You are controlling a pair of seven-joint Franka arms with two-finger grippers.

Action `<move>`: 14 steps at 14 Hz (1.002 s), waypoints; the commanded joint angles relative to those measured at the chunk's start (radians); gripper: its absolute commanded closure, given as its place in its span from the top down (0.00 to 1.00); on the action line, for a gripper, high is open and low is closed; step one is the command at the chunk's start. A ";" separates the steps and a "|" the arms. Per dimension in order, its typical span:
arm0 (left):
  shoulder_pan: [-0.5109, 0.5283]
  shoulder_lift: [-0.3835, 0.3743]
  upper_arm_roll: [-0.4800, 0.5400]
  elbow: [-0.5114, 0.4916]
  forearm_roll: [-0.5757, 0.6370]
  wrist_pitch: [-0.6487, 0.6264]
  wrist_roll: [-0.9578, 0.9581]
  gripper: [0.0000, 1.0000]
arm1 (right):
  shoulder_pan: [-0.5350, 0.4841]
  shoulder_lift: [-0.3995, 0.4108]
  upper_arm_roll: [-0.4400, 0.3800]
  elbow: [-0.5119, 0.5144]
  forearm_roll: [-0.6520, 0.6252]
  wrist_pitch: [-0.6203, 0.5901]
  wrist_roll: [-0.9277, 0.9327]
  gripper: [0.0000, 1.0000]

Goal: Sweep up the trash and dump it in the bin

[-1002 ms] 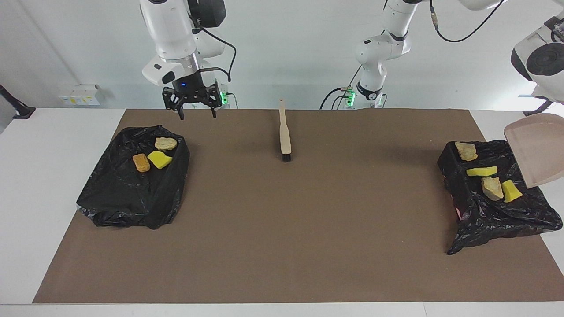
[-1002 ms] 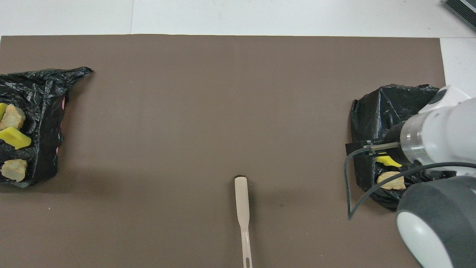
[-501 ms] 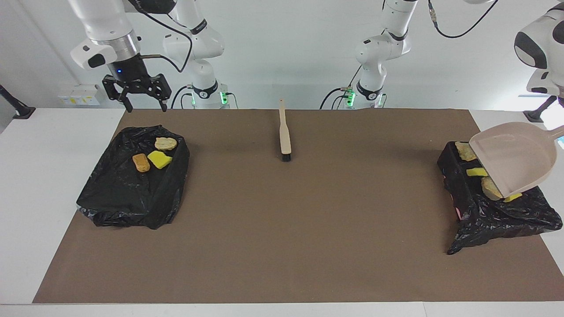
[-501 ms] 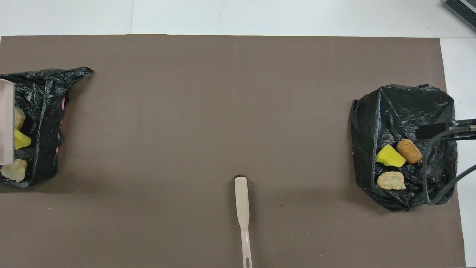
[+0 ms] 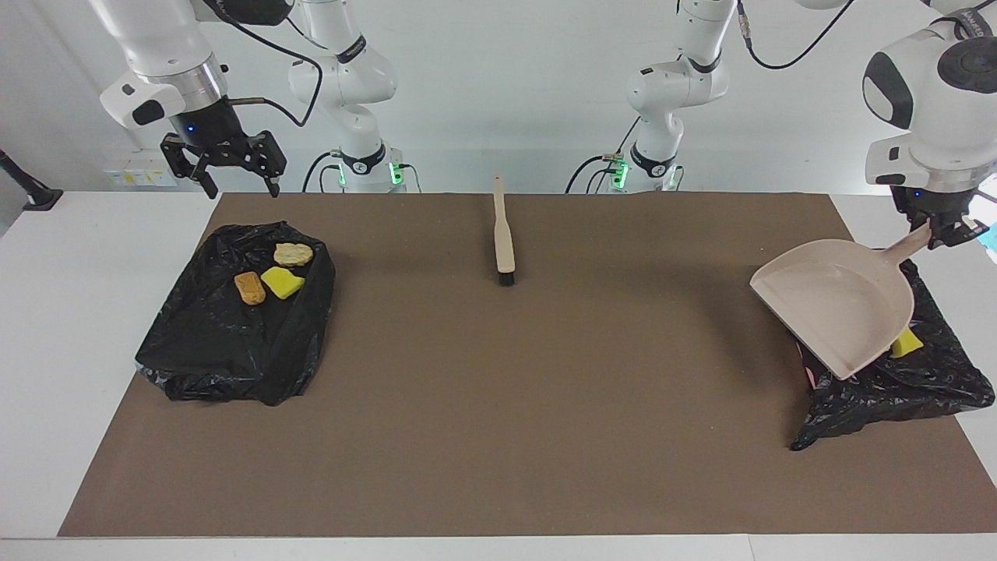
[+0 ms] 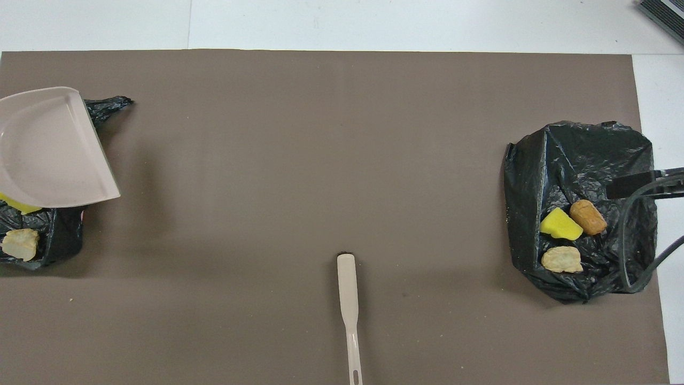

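A beige dustpan [image 5: 837, 308] [image 6: 51, 149] hangs tilted over the black-bagged bin [image 5: 896, 382] [image 6: 59, 235] at the left arm's end of the table. My left gripper [image 5: 938, 234] is shut on its handle. The pan hides most of that bin's trash; a yellow scrap [image 5: 906, 343] [image 6: 18, 205] and a tan lump [image 6: 19, 244] still show. The second bagged bin [image 5: 234, 327] [image 6: 577, 160], at the right arm's end, holds a tan lump [image 5: 293, 253], an orange-brown lump [image 5: 249, 288] and a yellow chunk [image 5: 282, 282]. My right gripper [image 5: 241, 187] hangs open and empty in the air over that bin's outer side.
A beige brush [image 5: 504, 234] [image 6: 348, 299] lies on the brown mat [image 5: 498, 405], midway between the bins and close to the robots, bristles pointing away from them. White table borders the mat on all sides but the robots'.
The left arm has swung the dustpan down and toward the table's middle, so it now covers most of its bin. The right gripper has moved toward its own end of the table.
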 commanded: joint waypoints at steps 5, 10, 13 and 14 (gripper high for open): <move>-0.172 0.000 0.011 -0.091 -0.242 -0.056 -0.571 0.00 | -0.007 0.003 0.002 0.025 0.004 -0.048 -0.013 1.00; -0.349 0.039 0.011 -0.114 -0.364 -0.022 -1.005 0.00 | -0.008 -0.001 0.002 0.020 0.004 -0.047 -0.013 1.00; -0.504 0.110 0.012 -0.102 -0.429 0.050 -1.295 0.00 | -0.008 -0.007 0.002 0.011 0.004 -0.048 -0.013 1.00; -0.545 0.122 0.012 -0.100 -0.452 0.071 -1.361 0.00 | -0.010 -0.010 0.002 0.010 0.004 -0.050 -0.015 1.00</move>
